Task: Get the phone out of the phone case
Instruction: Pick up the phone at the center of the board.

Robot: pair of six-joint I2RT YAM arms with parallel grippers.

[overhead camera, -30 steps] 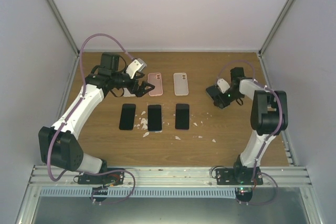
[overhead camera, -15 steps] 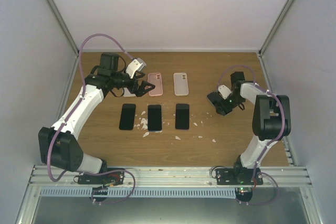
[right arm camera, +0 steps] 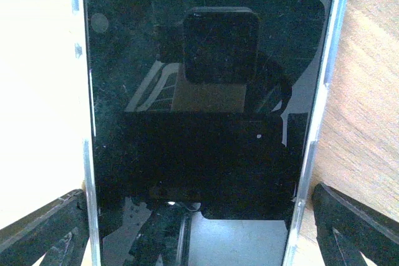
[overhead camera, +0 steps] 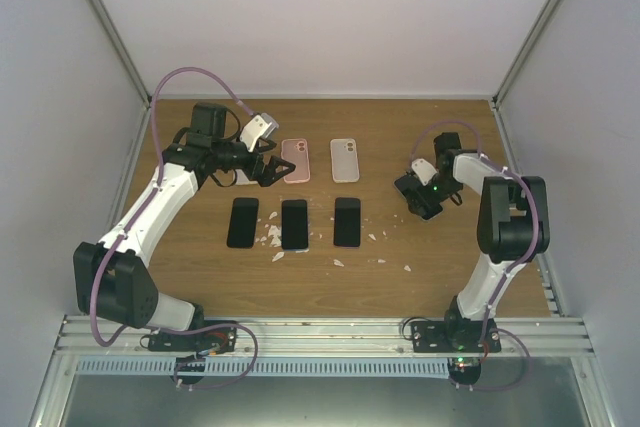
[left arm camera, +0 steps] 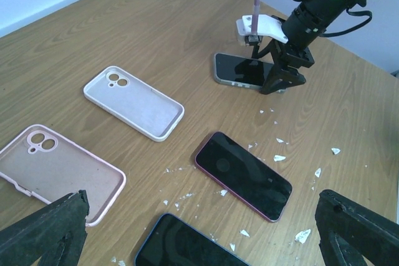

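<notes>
Done so far: three bare phones lie face up in the near row, the left phone (overhead camera: 242, 222), the middle phone (overhead camera: 294, 224) and the right phone (overhead camera: 347, 221). Just beyond them, the pink case (overhead camera: 297, 160) and the white case (overhead camera: 344, 159) lie empty.
Left to do: the fourth phone (left arm camera: 240, 70) lies apart on the right of the desk (overhead camera: 450, 267). A pale, clear-looking rim runs round its dark screen, so it is probably still in its case.
Right pincer (overhead camera: 427, 197): it stands over the fourth phone with jaws spread wide, one finger just outside each long edge. It does not look clamped on the phone, though I cannot tell whether the pads touch the rim.
Left pincer (overhead camera: 270, 170): fully spread and empty, it hovers at the far left beside the pink case.
Litter: white scraps (overhead camera: 272, 239) lie around the near row.
Change: compared with a second ago, the right pincer sits slightly nearer. The left arm, the row of phones and the cases are unchanged.
</notes>
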